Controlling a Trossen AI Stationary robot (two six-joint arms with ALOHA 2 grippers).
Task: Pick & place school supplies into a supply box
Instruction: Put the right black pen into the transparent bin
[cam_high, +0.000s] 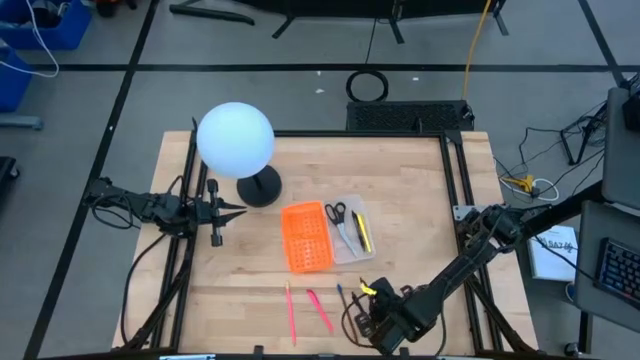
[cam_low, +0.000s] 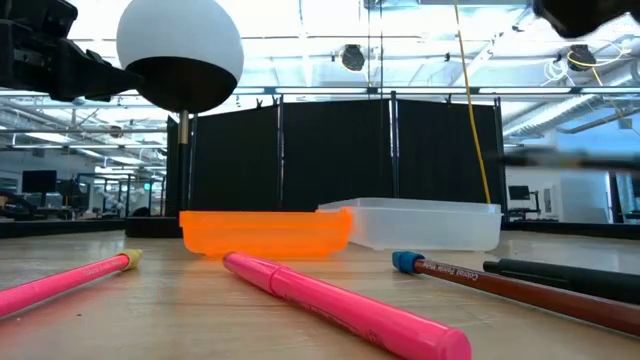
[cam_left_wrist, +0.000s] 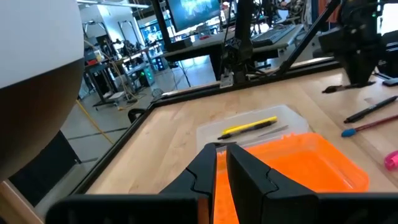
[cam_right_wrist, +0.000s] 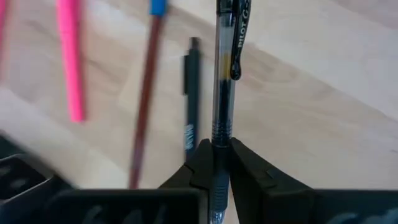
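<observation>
At the near edge the right gripper (cam_right_wrist: 214, 155) has its fingers clamped on a clear black-ink pen (cam_right_wrist: 225, 81), just over the wood. Beside it on the table lie a short black pen (cam_right_wrist: 191, 106), a brown pencil with a blue cap (cam_right_wrist: 146, 93) and a pink marker (cam_right_wrist: 69, 62), with a pink pencil (cam_high: 290, 310) further along. I'd lift the pen straight up before swinging, so its tip doesn't drag the neighbours. Mid-table sits the clear tray (cam_high: 362, 215), joined to the orange panel (cam_high: 306, 237); scissors (cam_high: 335, 212) and a yellow pen (cam_high: 363, 232) are already inside. Drop it lengthwise, low over the tray. Beyond, the left gripper (cam_high: 232, 211) waits by the lamp (cam_high: 236, 140), fingers nearly together, holding nothing.
</observation>
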